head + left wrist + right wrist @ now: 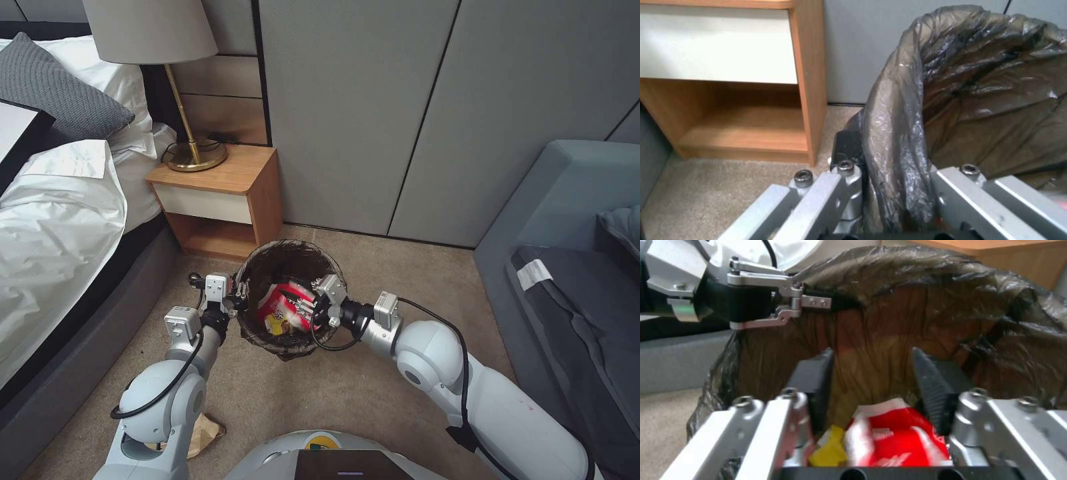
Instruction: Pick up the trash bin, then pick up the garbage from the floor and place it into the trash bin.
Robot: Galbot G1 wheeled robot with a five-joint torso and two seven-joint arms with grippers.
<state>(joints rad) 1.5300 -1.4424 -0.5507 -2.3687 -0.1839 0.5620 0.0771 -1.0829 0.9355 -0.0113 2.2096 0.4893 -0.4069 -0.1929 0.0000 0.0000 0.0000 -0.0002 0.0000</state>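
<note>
The trash bin (287, 250) hangs above the carpet, lined with a dark bag (978, 83) folded over its rim (907, 306). My left gripper (237, 300) is shut on the bin's left rim, one finger outside and one inside (893, 173); it also shows across the bin in the right wrist view (818, 303). My right gripper (308, 308) is over the bin's right side, open, with nothing between its fingers (873, 356). Below it inside the bin lie a crushed red-and-white packet (283, 308) (898, 440) and a yellow wrapper (272, 325) (831, 453). A crumpled brown paper bag (203, 433) lies on the floor by my left arm.
A wooden nightstand (220, 193) (804, 83) with a brass lamp (193, 150) stands just behind and to the left of the bin. The bed (60, 233) runs along the left, a grey sofa (567, 253) along the right. Grey wall panels (400, 120) close the back.
</note>
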